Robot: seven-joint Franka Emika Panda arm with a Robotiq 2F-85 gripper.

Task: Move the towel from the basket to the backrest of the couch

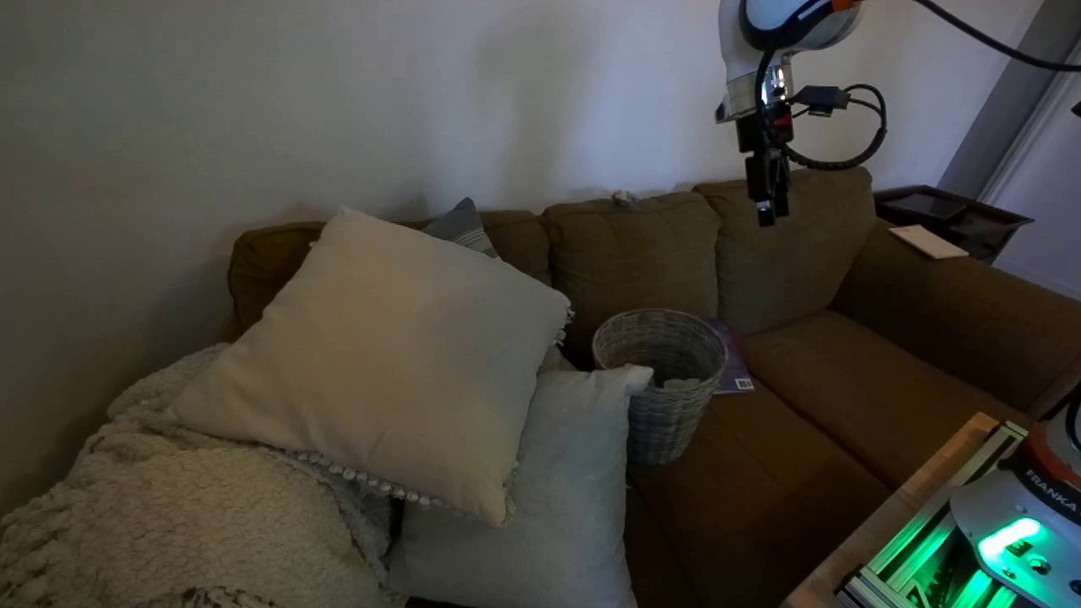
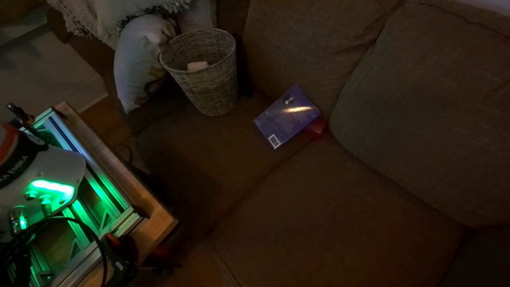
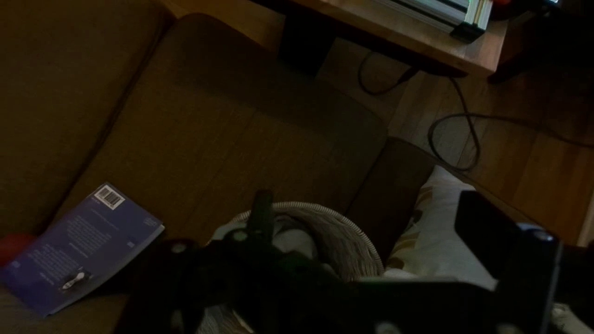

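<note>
A pale bundle that looks like the towel (image 1: 681, 383) lies low inside the wicker basket (image 1: 667, 426) on the couch seat. The bundle also shows in an exterior view (image 2: 198, 66) and, partly hidden by a finger, in the wrist view (image 3: 294, 242). The basket's rim shows in the wrist view (image 3: 325, 209) and in an exterior view (image 2: 207, 89). The brown couch backrest (image 1: 633, 253) runs behind the basket along the wall. My gripper (image 1: 773, 215) hangs high above the couch, apart from the basket. In the wrist view its fingers (image 3: 364, 206) stand wide apart with nothing between them.
White pillows (image 1: 397, 346) and a fleecy blanket (image 1: 194, 507) lie beside the basket. A purple book (image 2: 287, 115) and a red item (image 2: 316, 128) lie on the seat. A small grey thing (image 1: 625, 198) sits on the backrest top. The robot's wooden table (image 2: 147, 203) stands in front.
</note>
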